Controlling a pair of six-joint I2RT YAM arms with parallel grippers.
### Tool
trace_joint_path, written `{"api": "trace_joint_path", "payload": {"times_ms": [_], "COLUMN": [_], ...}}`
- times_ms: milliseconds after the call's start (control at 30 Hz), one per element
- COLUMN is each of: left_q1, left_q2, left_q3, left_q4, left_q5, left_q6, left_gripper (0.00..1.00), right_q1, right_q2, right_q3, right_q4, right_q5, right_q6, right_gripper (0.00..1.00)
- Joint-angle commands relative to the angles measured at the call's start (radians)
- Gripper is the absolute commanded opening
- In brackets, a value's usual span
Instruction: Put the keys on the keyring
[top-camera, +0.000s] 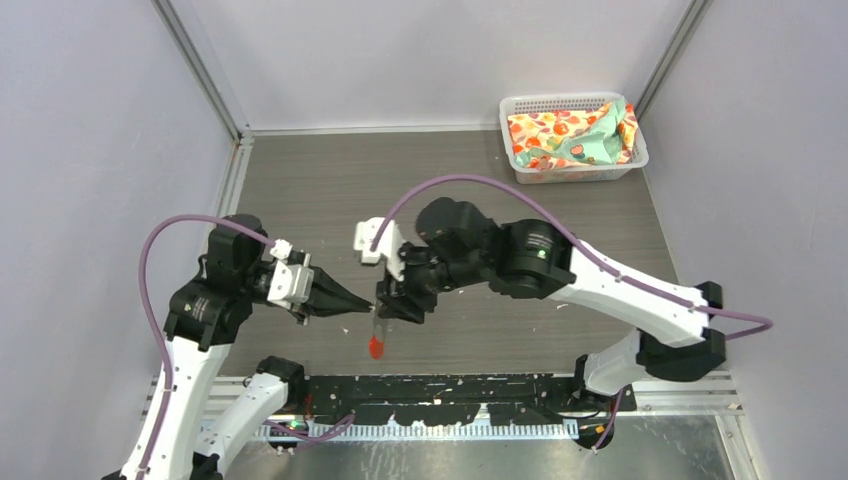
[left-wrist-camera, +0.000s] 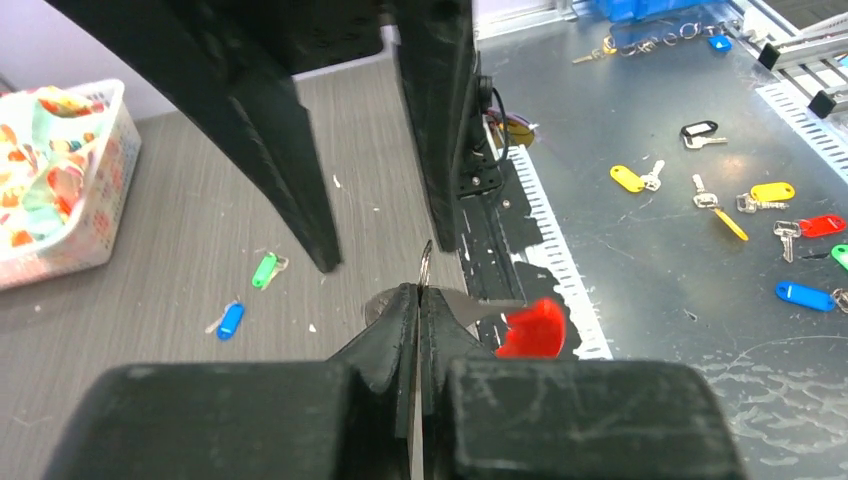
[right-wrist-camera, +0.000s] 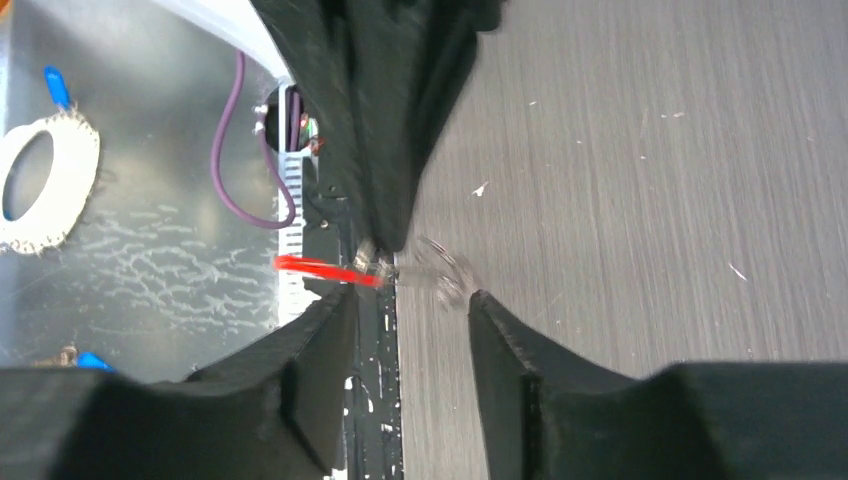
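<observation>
**Ring pinched and presented, both keys waiting on the table**

Two black-and-white arms meet over the middle of the grey wood-grain table. The left gripper is clamped tight on the thin silvery wire keyring with a flat red crescent tag. The tag hangs on the near side. I'd guess the ring is held this way so the wire is steady and reachable from the other side.

The right gripper faces it from the right, jaws partly parted and holding nothing. The ring sits just beyond their tips, as if a coil is to be worked.

One white plastic lattice basket of bright patterned packets sits in the far right corner, out of the way.

Smallest are two tiny keys, one green-headed key and one blue-headed key. They lie near each other on the table to the right of the grippers, well apart from the one ring, and neither is threaded yet.
</observation>
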Motion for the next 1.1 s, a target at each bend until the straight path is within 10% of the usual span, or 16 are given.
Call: {"api": "trace_joint_path", "payload": {"times_ms": [0,267,1067], "left_q1": [-0.007,-0.007,-0.007], "left_q2": [-0.045,-0.058,-0.152], "left_q3": [-0.016,0.012,-0.072], "left_q4": [0.191,0.276,0.336], "left_q5": [0.103,0.151,0.076], "left_q6": [-0.124,-0.130,0.213], "left_gripper": [0.00,0.00,0.00], "right_q1": [-0.050,-0.064,-0.065], "right_q2": [-0.198,-0.365,-0.423], "right_q3": [-0.147,-0.364,-0.484], "right_q4": [0.235,0.401,0.576], "right_q5": [-0.025,-0.054,-0.053], "right_q6": [0.051,0.062,0.038], "right_gripper": [0.55,0.68,0.62]}}
